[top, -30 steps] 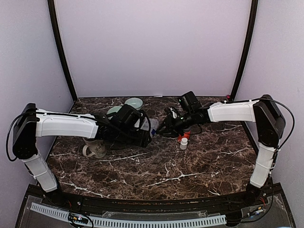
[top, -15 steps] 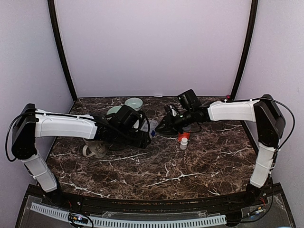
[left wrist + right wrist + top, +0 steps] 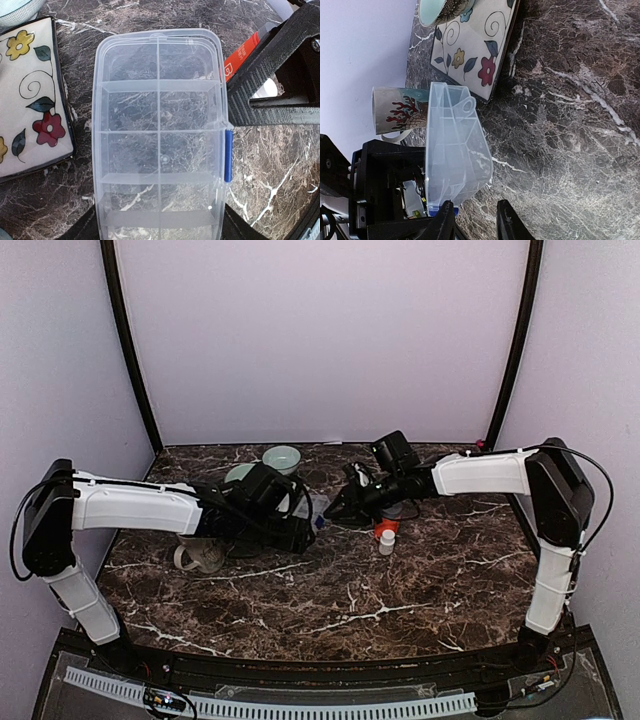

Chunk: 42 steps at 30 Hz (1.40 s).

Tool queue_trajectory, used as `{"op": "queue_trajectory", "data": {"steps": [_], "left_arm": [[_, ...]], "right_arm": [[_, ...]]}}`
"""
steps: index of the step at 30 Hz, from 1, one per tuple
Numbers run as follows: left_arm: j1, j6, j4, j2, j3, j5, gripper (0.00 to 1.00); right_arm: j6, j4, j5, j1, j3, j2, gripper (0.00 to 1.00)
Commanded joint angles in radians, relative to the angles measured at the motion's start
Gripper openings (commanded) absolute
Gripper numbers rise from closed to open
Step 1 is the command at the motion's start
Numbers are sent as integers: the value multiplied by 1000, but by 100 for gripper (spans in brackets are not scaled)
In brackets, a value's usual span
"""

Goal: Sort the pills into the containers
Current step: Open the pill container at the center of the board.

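The clear organiser box point(image 3: 159, 135) with a grid of cells is held at its near end between my left gripper's point(image 3: 159, 225) black fingers point(image 3: 82, 230). The cells look empty; no pills show. A blue latch point(image 3: 228, 156) sits on its right edge. In the right wrist view the box point(image 3: 455, 150) is seen edge-on, held a little above the marble. My right gripper point(image 3: 476, 220) is open, with one finger against the blue latch point(image 3: 440, 211). In the top view both grippers meet at the box point(image 3: 318, 508), the right gripper point(image 3: 332, 510) coming from the right.
A flowered square plate point(image 3: 30, 100) lies left of the box, with a pale green bowl point(image 3: 440, 7) on it. A cream mug point(image 3: 200, 555) stands at the left. A white bottle with a white cap point(image 3: 386, 538) stands to the right. A second green bowl point(image 3: 282, 457) sits at the back.
My right gripper has barely moved, still at the box's latch side. The left arm with the box has barely moved.
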Motion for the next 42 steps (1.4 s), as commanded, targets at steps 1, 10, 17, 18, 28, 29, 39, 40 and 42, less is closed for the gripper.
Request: {"op": "queue_trajectory", "data": {"steps": [1, 10, 17, 18, 28, 29, 39, 40, 42], "left_arm": [[0, 5, 49, -65, -10, 32, 63], [0, 19, 83, -75, -21, 87, 63], [0, 29, 141, -98, -37, 148, 66], [0, 31, 146, -101, -39, 159, 66], [0, 35, 182, -107, -46, 221, 72], [0, 33, 186, -105, -48, 228, 73], [0, 21, 195, -71, -52, 258, 75], [0, 20, 194, -66, -52, 260, 75], [0, 20, 190, -53, -52, 263, 75]], "right_arm": [[11, 44, 2, -1, 33, 17, 28], [8, 33, 5, 2, 60, 48, 29], [-15, 4, 24, 6, 80, 78, 29], [-18, 3, 26, 7, 81, 81, 29], [-42, -12, 31, 16, 85, 109, 28], [-44, -15, 30, 16, 87, 113, 28], [-65, -34, 26, 27, 89, 144, 28], [-67, -34, 26, 27, 90, 147, 29], [-69, -37, 24, 28, 90, 152, 29]]}}
